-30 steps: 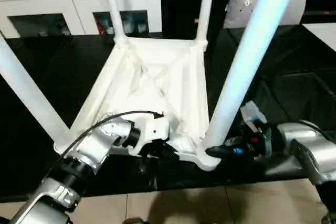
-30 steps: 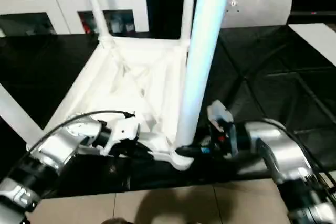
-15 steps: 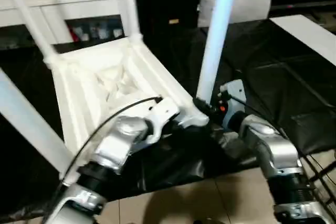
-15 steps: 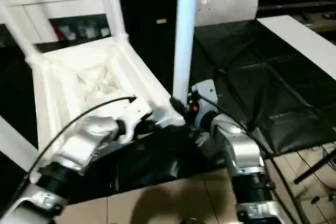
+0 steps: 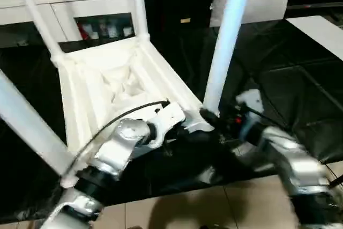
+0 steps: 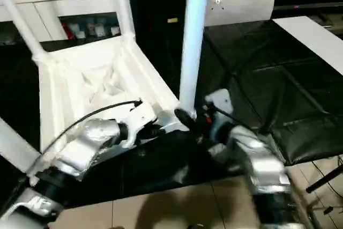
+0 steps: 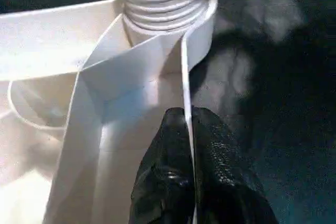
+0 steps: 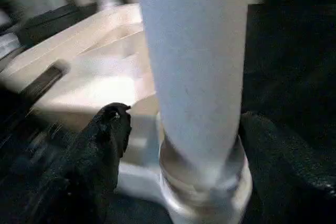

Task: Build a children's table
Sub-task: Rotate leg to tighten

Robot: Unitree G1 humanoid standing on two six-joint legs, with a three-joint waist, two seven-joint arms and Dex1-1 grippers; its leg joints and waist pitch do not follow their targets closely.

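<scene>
table top (image 6: 91, 79) upside down on black mat (image 6: 278, 105), ribbed underside up | 4 legs rise from its corners | near-right leg (image 6: 193, 41) upright in its socket | right gripper (image 6: 188, 117) at that leg's base | left gripper (image 6: 161, 130) at rim beside same socket | white cabinet (image 6: 64, 9) beyond table top

You see the children's table (image 5: 115, 87) inverted on the dark surface, its all-white plastic top lying face down; the X-ribbed underside (image 6: 91, 81) faces up, framed by a raised rim; four long tapered round legs rise from the corner sockets; the near right leg (image 5: 225, 41) stands seated in its ringed socket (image 7: 163, 9); the near left leg (image 5: 27, 124) leans outward toward the left; the two far legs (image 5: 138, 4) stand at the far corners, rising out of view.
</scene>
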